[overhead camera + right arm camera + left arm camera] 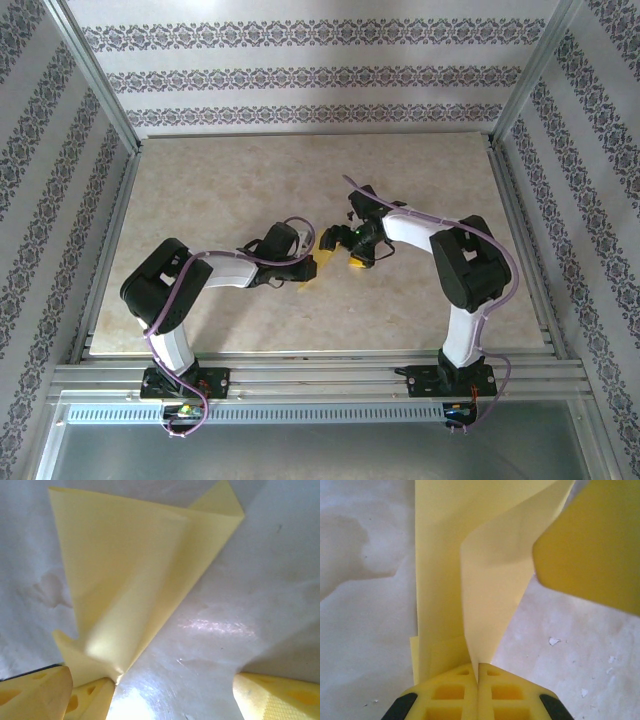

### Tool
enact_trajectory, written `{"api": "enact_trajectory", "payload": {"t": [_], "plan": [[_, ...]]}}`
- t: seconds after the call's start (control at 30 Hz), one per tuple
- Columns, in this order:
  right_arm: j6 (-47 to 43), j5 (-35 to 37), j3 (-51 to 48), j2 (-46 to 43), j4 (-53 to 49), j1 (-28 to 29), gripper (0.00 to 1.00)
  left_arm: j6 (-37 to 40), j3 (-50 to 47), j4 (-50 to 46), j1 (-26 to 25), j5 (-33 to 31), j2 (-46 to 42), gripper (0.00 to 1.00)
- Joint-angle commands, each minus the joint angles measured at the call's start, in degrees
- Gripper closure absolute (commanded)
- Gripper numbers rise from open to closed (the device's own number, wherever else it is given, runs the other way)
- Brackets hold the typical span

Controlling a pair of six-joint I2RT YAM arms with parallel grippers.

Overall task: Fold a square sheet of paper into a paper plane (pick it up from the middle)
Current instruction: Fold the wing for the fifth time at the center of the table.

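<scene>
left wrist: left fingers [451, 692] clamp creased paper [490, 580] | right wrist: right fingers [280, 696] spread apart

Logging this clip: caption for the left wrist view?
Left gripper shut on the folded yellow sheet of paper over the table, a right gripper finger beside it.

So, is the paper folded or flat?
Folded. The paper shows overlapping layers meeting along a crease, and the left hand is shut on its narrow end.
</scene>
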Motion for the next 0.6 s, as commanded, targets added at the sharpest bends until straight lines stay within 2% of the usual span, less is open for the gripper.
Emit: {"api": "enact_trajectory", "payload": {"t": [0.0, 0.23, 0.57], "plan": [[-7.4, 3.4, -2.4, -2.6, 1.3, -3.6, 0.08, -0.9, -1.5, 1.7, 0.8, 3.9, -0.5, 0.98], [-10.7, -4.1, -12.3, -11.0, 15.2, -6.3, 0.18, -3.2, 0.4, -2.8, 1.3, 6.0, 0.3, 0.98], [-6.2, -12.9, -19.6, -13.2, 33.2, -3.0, 0.45, -8.1, 2.2, -5.6, 2.8, 8.1, 2.1, 1.00]]}}
